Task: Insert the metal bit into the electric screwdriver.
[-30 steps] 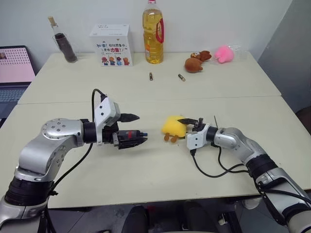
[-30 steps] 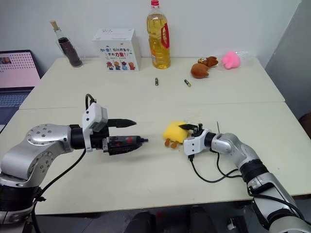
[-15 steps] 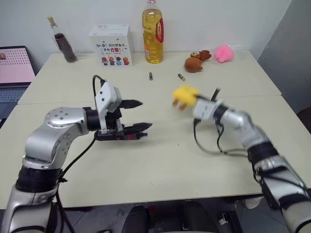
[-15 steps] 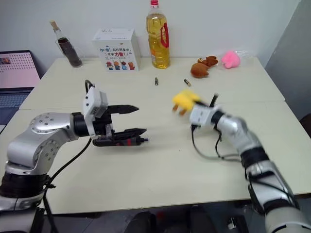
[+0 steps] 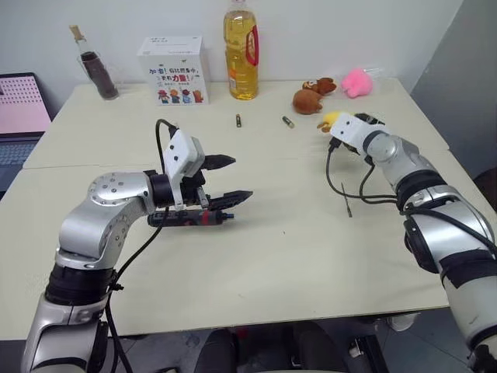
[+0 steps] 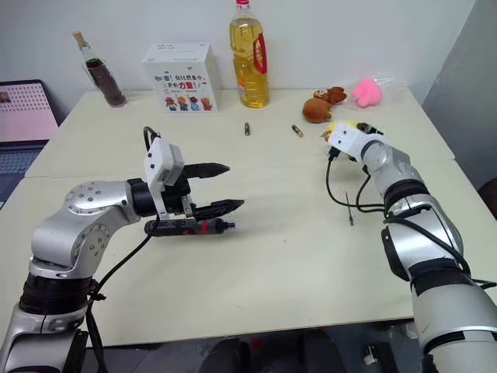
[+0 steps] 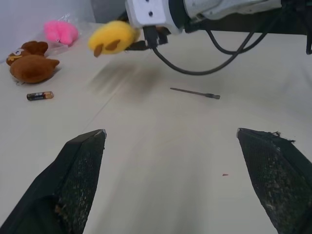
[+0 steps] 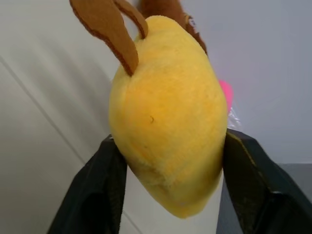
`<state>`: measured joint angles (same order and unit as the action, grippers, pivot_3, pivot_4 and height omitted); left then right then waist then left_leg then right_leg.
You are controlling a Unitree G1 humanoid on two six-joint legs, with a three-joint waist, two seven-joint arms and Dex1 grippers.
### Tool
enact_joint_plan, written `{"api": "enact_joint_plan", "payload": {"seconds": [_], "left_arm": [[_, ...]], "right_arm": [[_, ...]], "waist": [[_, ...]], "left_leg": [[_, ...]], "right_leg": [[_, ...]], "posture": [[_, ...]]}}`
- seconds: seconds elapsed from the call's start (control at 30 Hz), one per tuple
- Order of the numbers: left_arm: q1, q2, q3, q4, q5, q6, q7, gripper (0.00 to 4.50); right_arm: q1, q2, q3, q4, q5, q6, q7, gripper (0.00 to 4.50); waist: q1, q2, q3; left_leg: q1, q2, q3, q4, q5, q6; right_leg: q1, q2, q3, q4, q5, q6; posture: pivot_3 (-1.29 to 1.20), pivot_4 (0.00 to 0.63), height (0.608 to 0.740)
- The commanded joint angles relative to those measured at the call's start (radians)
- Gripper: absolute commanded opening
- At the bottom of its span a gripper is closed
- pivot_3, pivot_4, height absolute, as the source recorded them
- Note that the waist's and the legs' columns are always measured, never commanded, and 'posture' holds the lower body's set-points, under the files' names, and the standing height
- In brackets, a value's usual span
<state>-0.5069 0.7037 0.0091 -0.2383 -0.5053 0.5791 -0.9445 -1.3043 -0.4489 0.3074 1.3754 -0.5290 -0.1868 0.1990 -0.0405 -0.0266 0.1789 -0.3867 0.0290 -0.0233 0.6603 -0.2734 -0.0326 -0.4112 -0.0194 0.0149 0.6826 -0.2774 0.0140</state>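
The electric screwdriver [image 5: 190, 219], black with red marks, lies on the table just under my left gripper's lower finger. My left gripper [image 5: 241, 177] hovers over it, open, with nothing between its fingers [image 7: 80, 170]. The metal bit [image 5: 346, 200] is a thin dark rod lying loose on the table toward the right, also seen as the metal bit [image 7: 195, 92] in the left wrist view. My right gripper [image 5: 332, 124] is far out at the back right, shut on a yellow plush toy [image 8: 168, 122] held above the table.
A brown plush [image 5: 311, 99] and a pink plush [image 5: 357, 81] lie just beyond the right gripper. Two batteries [image 5: 239, 120] [image 5: 289, 123] rest mid-back. An oil bottle [image 5: 241, 50], a white box [image 5: 172, 70] and a dark bottle [image 5: 97, 66] line the far edge. A laptop [image 5: 19, 109] sits left.
My right arm lifted the yellow plush off the table's middle and carried it up, away and to the right, near the brown plush. The left gripper stayed open over the screwdriver.
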Motion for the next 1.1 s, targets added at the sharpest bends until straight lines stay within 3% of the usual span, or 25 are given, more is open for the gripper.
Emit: {"api": "enact_joint_plan", "payload": {"seconds": [0.03,0.17,0.53,0.87,0.97,1.03,1.1], "left_arm": [[0.018,0.009,0.049,-0.064,-0.019,0.008,0.029,4.5],[0.014,0.005,0.05,-0.068,-0.022,0.017,0.037,4.5],[-0.004,-0.006,0.031,-0.042,-0.014,0.01,0.03,4.5],[-0.034,0.02,0.01,0.009,0.014,-0.013,-0.032,4.5],[-0.07,0.05,-0.018,0.062,0.044,-0.035,-0.089,4.5],[-0.116,0.072,-0.046,0.13,0.073,-0.068,-0.145,4.5],[-0.158,0.074,-0.057,0.177,0.075,-0.078,-0.179,4.5]], "right_arm": [[-0.023,0.005,-0.012,-0.014,0.009,-0.005,0.001,3.57],[-0.026,0.008,-0.012,-0.013,0.006,-0.004,-0.008,4.44],[-0.018,-0.01,-0.036,-0.025,0.034,-0.03,0.016,4.44],[0.098,-0.06,-0.19,-0.153,0.248,-0.113,0.318,4.44],[0.241,-0.091,-0.245,-0.388,0.389,-0.019,0.544,4.44],[0.431,-0.135,-0.27,-0.731,0.518,0.151,0.703,4.44],[0.569,-0.158,-0.304,-1.014,0.64,0.333,0.764,4.44]], "waist": [[0.0,0.0,0.0],[0.0,0.0,0.0],[0.0,0.0,0.0],[0.001,0.0,0.0],[0.005,0.0,0.0],[0.012,0.0,0.0],[0.017,0.001,0.0]], "left_leg": [[0.0,0.0,0.0,0.0,-0.001,0.002],[0.0,0.0,0.0,0.0,-0.001,0.002],[0.0,0.0,0.0,0.0,-0.001,0.001],[0.0,0.0,0.0,0.0,-0.001,0.002],[0.0,0.0,0.0,0.0,-0.001,0.002],[0.0,0.0,-0.001,0.0,-0.001,0.002],[0.0,0.0,-0.002,0.0,-0.001,0.002]], "right_leg": [[0.0,0.0,0.0,0.0,0.0,0.0],[0.0,0.0,0.0,0.0,0.0,0.0],[0.0,0.0,0.0,0.0,0.0,0.0],[0.001,0.0,0.0,0.0,0.0,0.0],[0.001,0.0,-0.001,0.0,0.0,0.0],[0.001,0.001,-0.001,0.0,0.0,0.0],[0.002,0.001,-0.002,-0.001,0.0,0.0]], "posture": [[0.0,0.15,0.74],[0.0,0.15,0.74],[0.0,0.15,0.74],[0.0,0.15,0.74],[0.0,0.15,0.74],[0.0,0.15,0.74],[0.0,0.15,0.74]]}}
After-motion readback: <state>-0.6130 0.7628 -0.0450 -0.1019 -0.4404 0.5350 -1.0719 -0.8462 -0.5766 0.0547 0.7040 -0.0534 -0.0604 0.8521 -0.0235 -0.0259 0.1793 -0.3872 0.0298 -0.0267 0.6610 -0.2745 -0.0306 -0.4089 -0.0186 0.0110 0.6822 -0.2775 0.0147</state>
